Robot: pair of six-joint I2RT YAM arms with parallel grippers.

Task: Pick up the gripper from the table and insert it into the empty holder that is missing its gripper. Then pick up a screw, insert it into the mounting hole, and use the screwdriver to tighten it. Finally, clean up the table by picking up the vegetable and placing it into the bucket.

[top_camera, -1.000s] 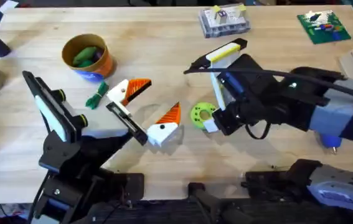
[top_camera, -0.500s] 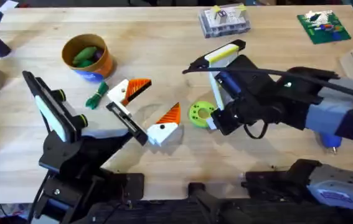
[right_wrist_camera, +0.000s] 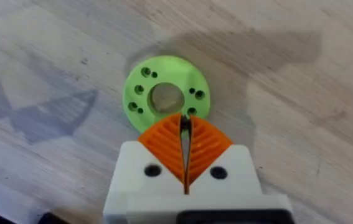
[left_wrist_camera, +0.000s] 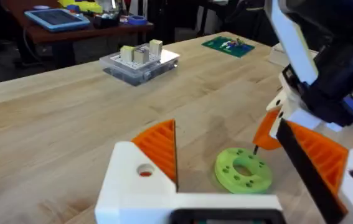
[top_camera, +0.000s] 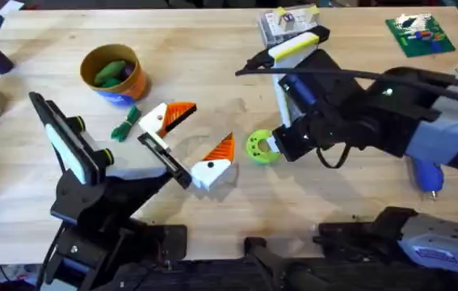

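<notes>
Surface: the table [top_camera: 212, 32], light butcher-block with plank seams and faint scuffs, fills the overhead frame. In the left wrist view a dim room lies beyond it, with a darker desk at upper left.

Upper left of the overhead frame: the bucket [top_camera: 114, 75], a round orange-yellow tub with a blue label, green pieces inside. Just below it the vegetable [top_camera: 125, 124] lies on bare wood, dark green and knobbly.

Centre: a flat bright-green disc [top_camera: 258, 148], round with a large middle hole and a ring of small ones. Right gripper [right_wrist_camera: 185, 134] sits at the disc's edge, its ribbed orange pads pressed together on a thin dark sliver, probably a screw. Left gripper [top_camera: 199, 139], left of the disc, has white fingers spread wide, nothing between.

Upper middle: a clear plastic box [top_camera: 292, 26]. Upper right: a green circuit board [top_camera: 419, 33]. Screwdriver: blue body [top_camera: 424, 172] partly visible beneath the right arm, at right.
</notes>
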